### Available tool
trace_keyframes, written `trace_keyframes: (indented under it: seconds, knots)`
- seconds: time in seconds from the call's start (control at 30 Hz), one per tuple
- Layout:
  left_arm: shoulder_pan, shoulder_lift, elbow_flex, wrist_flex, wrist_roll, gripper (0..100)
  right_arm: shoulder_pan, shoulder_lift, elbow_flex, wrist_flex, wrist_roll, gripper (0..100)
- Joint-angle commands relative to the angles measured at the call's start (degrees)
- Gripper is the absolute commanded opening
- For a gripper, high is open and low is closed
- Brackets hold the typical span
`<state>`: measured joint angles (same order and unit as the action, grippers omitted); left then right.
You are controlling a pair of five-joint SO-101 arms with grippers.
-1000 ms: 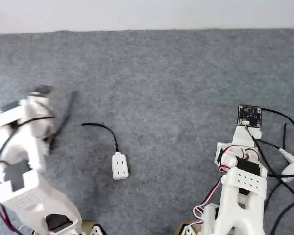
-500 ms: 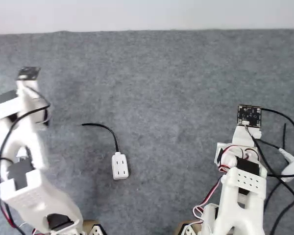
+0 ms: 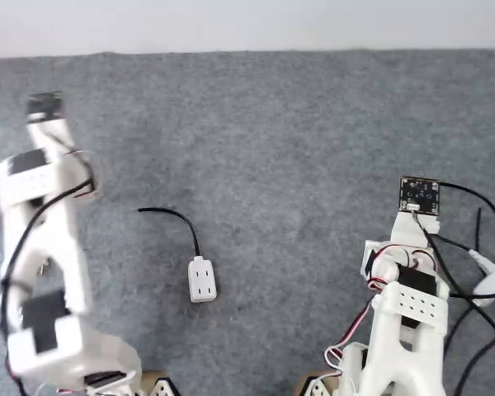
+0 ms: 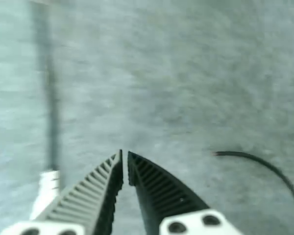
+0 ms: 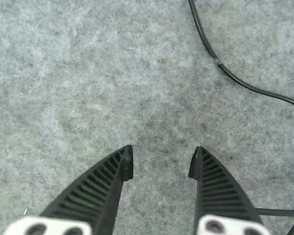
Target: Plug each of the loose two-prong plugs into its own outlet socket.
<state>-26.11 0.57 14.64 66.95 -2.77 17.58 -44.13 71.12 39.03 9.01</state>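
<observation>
A white outlet socket (image 3: 201, 280) lies on the grey carpet left of the middle, and its black cord (image 3: 177, 219) curls away and a little to the left. My left gripper (image 4: 125, 155) is shut with nothing in it, held above bare carpet at the far left of the table. Beside it lies a white plug-like piece (image 4: 49, 185) on a dark cord (image 4: 48, 93), and the socket's cord end (image 4: 245, 156) shows on the other side. My right gripper (image 5: 161, 159) is open over bare carpet at the right, near a black cable (image 5: 220, 66).
Black cables (image 3: 477, 227) and a white plug-like piece (image 3: 493, 279) lie at the right edge beside the right arm (image 3: 408, 305). A pale wall (image 3: 247, 25) bounds the far side. The left arm (image 3: 41, 214) stretches along the left edge.
The left arm has swung out toward the far left corner and stretched farther from its base. The right arm and the socket have stayed in place.
</observation>
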Motion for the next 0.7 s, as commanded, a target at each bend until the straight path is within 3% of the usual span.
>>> trace_keyframes:
  seconds: [0.0, 0.13, 0.27, 0.5, 0.67]
  knots:
    - [-4.8, -12.9, 6.8, -4.0, -3.3, 1, -0.7, 0.2, -0.4, -1.0, 0.4, 18.4]
    - [-8.5, -20.1, 18.6, -10.8, -3.2, 1, -2.2, 0.1, 0.1, -1.0, 0.4, 18.4]
    - [-9.4, -17.9, 23.7, -14.5, -3.3, 2, -2.1, 0.0, 0.4, -1.0, 0.4, 18.4]
    - [-16.1, -4.0, 16.1, -14.4, -3.2, 16, -2.0, 0.0, 0.4, -1.0, 0.4, 18.4]
    - [-20.7, 0.9, 12.8, -14.9, -5.8, 16, -2.0, 0.1, 0.4, -1.0, 0.4, 18.4]
